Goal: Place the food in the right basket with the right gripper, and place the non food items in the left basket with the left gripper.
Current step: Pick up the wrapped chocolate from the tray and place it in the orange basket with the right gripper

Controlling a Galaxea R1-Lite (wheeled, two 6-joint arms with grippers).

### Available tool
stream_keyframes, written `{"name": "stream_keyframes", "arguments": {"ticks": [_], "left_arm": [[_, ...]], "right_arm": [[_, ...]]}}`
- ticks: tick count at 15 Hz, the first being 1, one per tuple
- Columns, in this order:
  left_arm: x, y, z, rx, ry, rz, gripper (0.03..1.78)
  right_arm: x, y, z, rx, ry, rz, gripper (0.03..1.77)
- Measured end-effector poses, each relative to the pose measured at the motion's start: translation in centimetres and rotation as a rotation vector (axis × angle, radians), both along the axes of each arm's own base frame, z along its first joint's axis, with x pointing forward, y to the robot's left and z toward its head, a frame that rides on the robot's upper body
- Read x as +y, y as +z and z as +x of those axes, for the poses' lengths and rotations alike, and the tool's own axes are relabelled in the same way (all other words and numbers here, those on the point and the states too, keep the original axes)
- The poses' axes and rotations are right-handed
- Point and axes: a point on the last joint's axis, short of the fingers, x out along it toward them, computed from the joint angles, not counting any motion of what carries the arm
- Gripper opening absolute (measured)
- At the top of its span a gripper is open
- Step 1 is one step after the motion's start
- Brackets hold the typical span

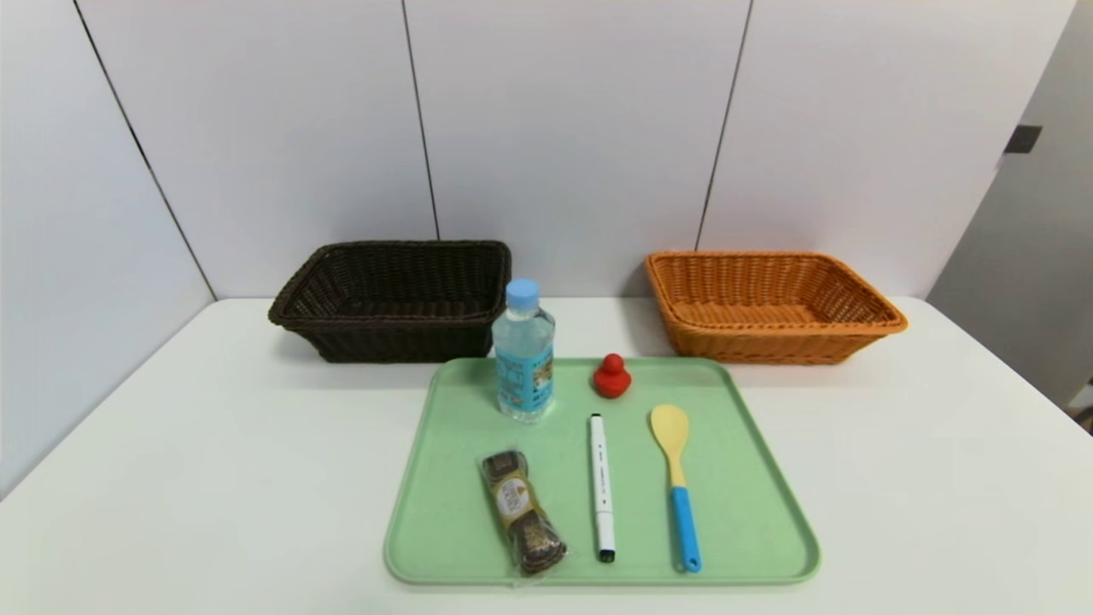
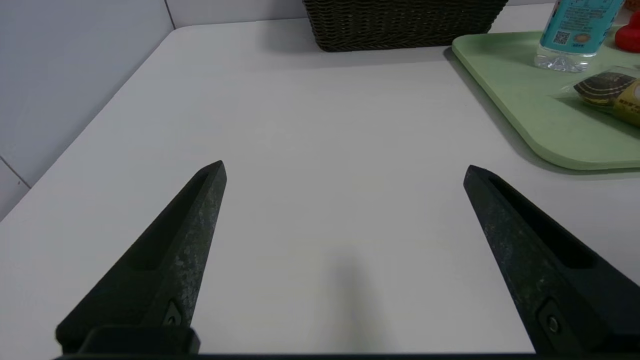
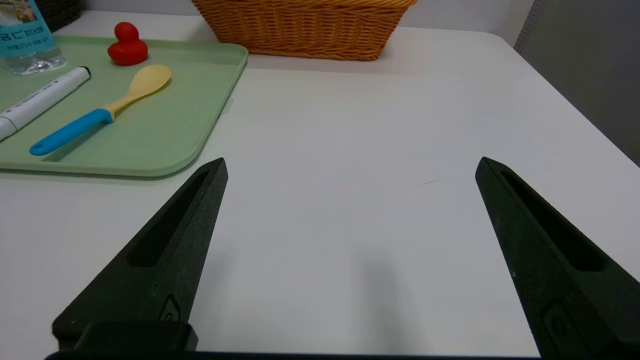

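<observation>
Both end effectors — left (image 2: 345, 167), right (image 3: 350, 162) — gape well short of tray (image 1: 760, 512).

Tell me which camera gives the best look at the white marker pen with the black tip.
The head view: the white marker pen with the black tip lies whole on the green plastic tray, between the wrapped snack and the spoon. The right wrist view shows only its capped end, cut at the edge. The left wrist view doesn't show it.

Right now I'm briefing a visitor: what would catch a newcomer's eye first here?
A pale green plastic tray sits mid-table holding five small items, the clear water bottle with a blue cap standing tallest. Behind it sit a dark brown wicker basket on the left and an orange wicker basket on the right.
</observation>
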Motion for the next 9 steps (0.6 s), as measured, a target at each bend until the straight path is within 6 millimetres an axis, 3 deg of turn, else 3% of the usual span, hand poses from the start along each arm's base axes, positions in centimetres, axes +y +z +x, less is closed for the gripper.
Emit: {"name": "stream_keyframes", "arguments": {"ticks": [3, 5, 7, 9], "left_arm": [[0.0, -0.2, -0.2, 0.056, 0.009, 0.014, 1.69], [0.0, 0.9, -1.0, 0.106, -0.014, 0.016, 1.69], [-0.1, 2.7, -2.3, 0.159, -0.073, 0.012, 1.69], [-0.3, 4.5, -3.3, 0.239, -0.136, 0.001, 1.69]], "right_arm": [[0.0, 0.2, -0.1, 0.001, 0.004, 0.0, 1.71], [0.1, 1.6, -0.4, -0.006, 0.022, 0.0, 1.71], [0.1, 4.4, -0.4, 0.007, 0.056, 0.001, 1.71], [0.2, 8.5, 0.2, 0.02, 0.094, 0.001, 1.71]]}}
